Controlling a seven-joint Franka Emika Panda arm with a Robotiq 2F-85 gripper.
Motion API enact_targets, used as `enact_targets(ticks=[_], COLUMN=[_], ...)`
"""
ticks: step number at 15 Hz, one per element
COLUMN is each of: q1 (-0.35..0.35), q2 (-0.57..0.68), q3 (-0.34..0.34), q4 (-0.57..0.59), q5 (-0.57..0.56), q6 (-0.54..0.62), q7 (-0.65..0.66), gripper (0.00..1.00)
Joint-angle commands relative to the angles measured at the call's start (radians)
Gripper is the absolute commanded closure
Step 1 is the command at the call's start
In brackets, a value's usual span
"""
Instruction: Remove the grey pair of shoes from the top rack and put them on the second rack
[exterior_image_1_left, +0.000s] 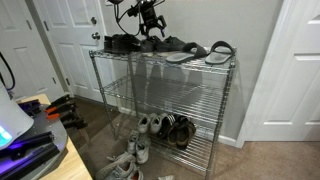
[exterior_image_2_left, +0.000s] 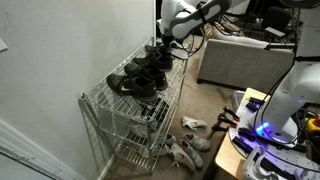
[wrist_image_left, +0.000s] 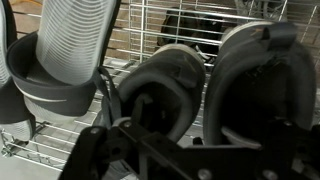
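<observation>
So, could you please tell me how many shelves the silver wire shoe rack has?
3. The top shelf carries grey and dark shoes beneath the black gripper; the middle shelf lies below it; the bottom shelf is the lowest seen. A lower tier could be hidden.

Tool (exterior_image_1_left: 150, 32): small and dark against the shoes in both exterior views; jaws fully open. In the wrist view it is a blurred dark mass cropped by the bottom edge, fingertips not made out. Grey shoes (wrist_image_left: 170, 90): lower parts hidden behind the tool; one runs off the frame's side. Ribbed sole (wrist_image_left: 65, 50): cut off at top and side. Arm (exterior_image_1_left: 128, 6): leaves the top edge. Floor shoes (exterior_image_1_left: 160, 128): half screened by rack (exterior_image_1_left: 225, 100) wires.
</observation>
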Motion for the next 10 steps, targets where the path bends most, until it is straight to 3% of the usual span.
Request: enact_targets(ticks=[1,5,8,9,10], q1=[-0.002,-0.062,-0.077,-0.080,-0.081], q2=[0.051,0.155,0.217,0.235,0.248], q3=[-0.018,0.029,0.032,0.031,0.029], q4=[0.058,0.161,0.236,0.264,0.288], q5=[-0.013,0.161,0.216,0.227,0.231], q6=[0.018,-0.081,-0.168,-0.205,-0.230], q7=[-0.023,-0.160,-0.198,-0.204,-0.201], gripper=[0.00,0.00,0.02,0.26,0.27])
